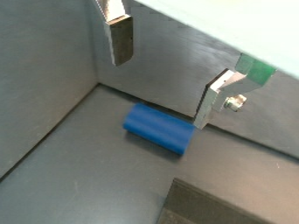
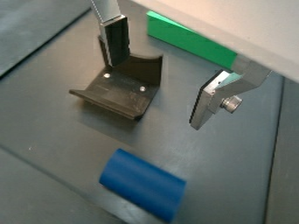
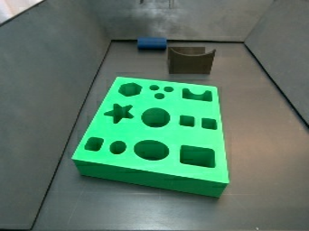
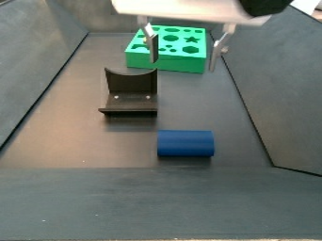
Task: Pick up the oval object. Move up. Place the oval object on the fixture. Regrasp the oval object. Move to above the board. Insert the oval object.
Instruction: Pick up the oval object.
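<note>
Nothing is done yet: the oval object [image 4: 185, 143] lies on the floor at lower centre. The gripper [image 4: 185, 52] hangs above, fingers wide and empty; the fixture [image 4: 128, 92] and the board [image 3: 154, 133] wait.

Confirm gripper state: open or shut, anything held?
Open and empty. The gripper hangs above the floor with its fingers set wide apart; the oval object lies on the floor, untouched, beside the fixture.

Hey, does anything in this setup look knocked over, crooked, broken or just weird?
Nothing stands out. The oval object lies on its side on the floor, apart from the fixture, which stands upright. The board lies flat and looks intact. The gripper hangs above the floor, jaws open and empty.
</note>
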